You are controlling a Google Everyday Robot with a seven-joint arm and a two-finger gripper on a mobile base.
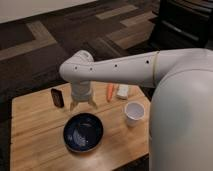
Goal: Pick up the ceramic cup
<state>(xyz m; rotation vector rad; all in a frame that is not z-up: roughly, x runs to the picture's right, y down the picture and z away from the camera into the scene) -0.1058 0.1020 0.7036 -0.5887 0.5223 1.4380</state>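
Gripper (pixel 84 105) left of ceramic cup (pixel 134 113)

One camera looks steeply down from high beside the robot's white body (pixel 185 115), over its arm (pixel 125 70), facing the desk (pixel 30 137) at close range. The hand (pixel 84 105) hangs mid-frame above the desk, fingers apart.

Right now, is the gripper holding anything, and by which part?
Nothing is held. The gripper hangs open just behind the dark blue bowl, well apart from the ceramic cup.
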